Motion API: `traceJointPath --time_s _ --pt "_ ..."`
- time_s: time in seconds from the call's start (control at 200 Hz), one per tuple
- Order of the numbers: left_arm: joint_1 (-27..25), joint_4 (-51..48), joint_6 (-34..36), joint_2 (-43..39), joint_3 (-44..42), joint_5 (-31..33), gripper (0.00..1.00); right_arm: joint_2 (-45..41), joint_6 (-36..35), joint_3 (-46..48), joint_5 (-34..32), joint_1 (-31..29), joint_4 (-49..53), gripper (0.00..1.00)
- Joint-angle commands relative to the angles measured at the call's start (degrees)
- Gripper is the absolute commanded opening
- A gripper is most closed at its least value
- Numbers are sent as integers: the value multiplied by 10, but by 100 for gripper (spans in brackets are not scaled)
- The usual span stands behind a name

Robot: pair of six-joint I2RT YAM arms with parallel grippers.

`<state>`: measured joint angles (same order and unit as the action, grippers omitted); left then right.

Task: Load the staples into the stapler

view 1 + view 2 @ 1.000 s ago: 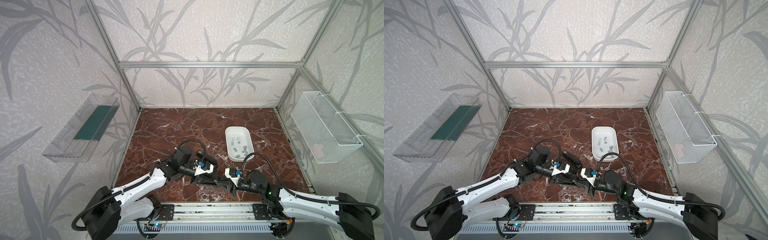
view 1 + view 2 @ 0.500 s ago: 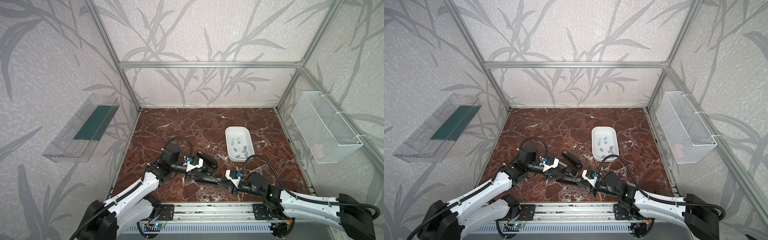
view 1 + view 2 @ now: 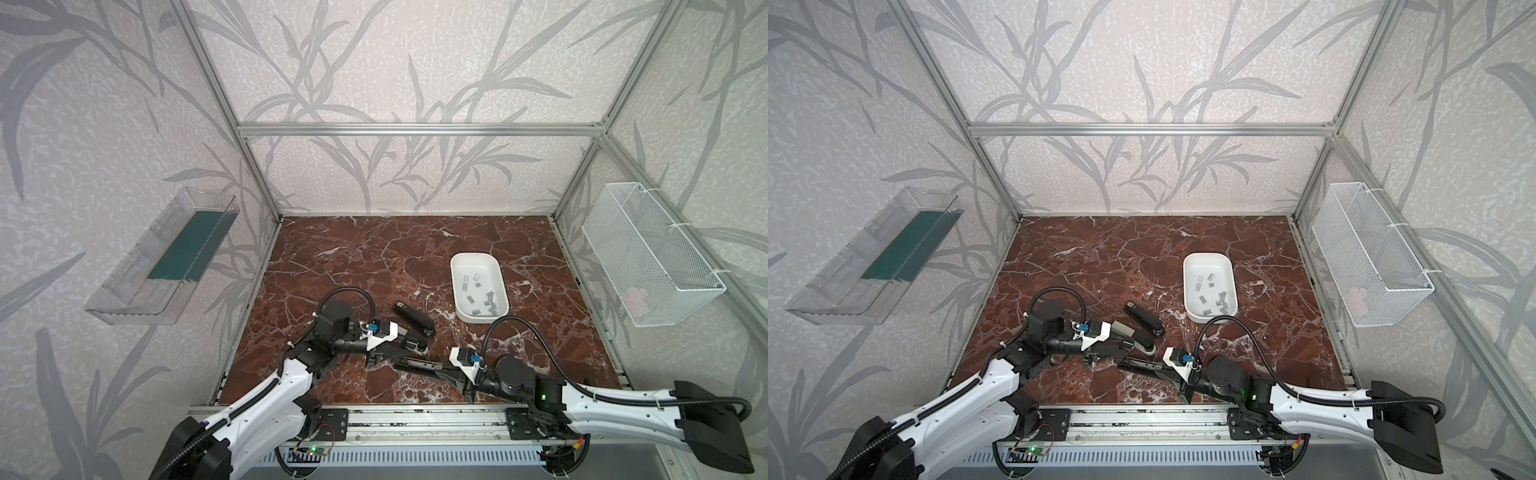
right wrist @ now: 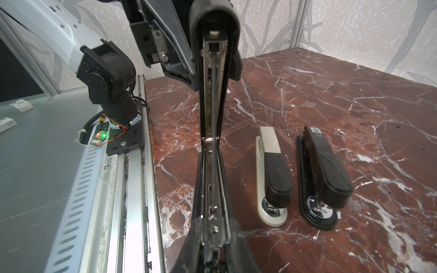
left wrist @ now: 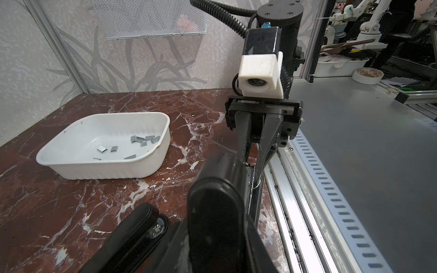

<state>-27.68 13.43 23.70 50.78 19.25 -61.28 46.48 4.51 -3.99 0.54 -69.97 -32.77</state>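
A black stapler hangs open between my two grippers near the front edge. My left gripper [image 3: 409,351] [image 5: 216,241] is shut on its raised lid [image 5: 216,201] [image 4: 214,35]. The right gripper [image 3: 446,372] [image 4: 214,236] is shut on the base, whose bare metal magazine channel [image 4: 212,179] faces up. No staples show in the channel. The staples [image 3: 478,293] [image 5: 142,140], small grey strips, lie loose in a white tray [image 3: 457,270] [image 3: 1187,272] at the right middle of the table.
A beige-and-black stapler [image 4: 272,179] and a second black stapler [image 4: 324,175] [image 3: 413,319] lie side by side behind the held one. An aluminium rail [image 3: 415,415] runs along the front edge. A wire basket [image 3: 648,257] hangs on the right wall and a clear bin [image 3: 166,257] on the left wall.
My left gripper has drawn back to the left with the lid, swinging the stapler open. The right gripper has moved down with the base.
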Motion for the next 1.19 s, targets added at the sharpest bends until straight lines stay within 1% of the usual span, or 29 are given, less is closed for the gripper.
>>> traceJointPath --time_s 0.0,0.055,0.1,0.145,0.28,0.425,0.47,0.52,0.59,0.655,0.72,0.805,0.94,1.045,1.12,1.19 --pt "68 99 3 14 20 107 0 10 0 3 35 -26 -13 0" --pt "91 113 -13 40 32 73 0 9 4 3 17 -26 -8 0" --pt "102 123 -23 54 37 66 0 6 4 2 11 -26 -1 0" --pt "113 121 -15 58 36 63 0 1 5 2 11 -26 3 0" --pt "138 178 -31 58 6 106 0 -14 4 5 7 -26 17 0" --pt "141 197 -47 51 -4 149 0 -17 4 5 7 -27 20 0" --pt "141 205 -54 48 -9 166 3 -16 5 5 7 -27 19 0" --pt "141 208 -59 47 -9 185 10 -14 7 6 6 -31 13 0" --pt "141 210 -66 47 -8 207 12 -9 8 4 1 -38 9 0" --pt "141 224 -85 43 -9 223 19 -5 7 3 -8 -49 7 0" --pt "141 239 -104 39 -12 239 24 -1 4 0 -20 -61 5 0" --pt "141 235 -127 28 -10 272 29 9 4 -4 -34 -77 -3 0" --pt "140 249 -155 20 -13 315 31 40 4 -13 -57 -96 -22 0" --pt "139 213 -157 12 -4 335 31 73 10 -16 -75 -102 -50 0" --pt "137 203 -155 12 -4 343 31 93 27 -35 -115 -101 -32 0" --pt "130 188 -142 3 -5 335 33 109 43 -51 -155 -100 -14 0"
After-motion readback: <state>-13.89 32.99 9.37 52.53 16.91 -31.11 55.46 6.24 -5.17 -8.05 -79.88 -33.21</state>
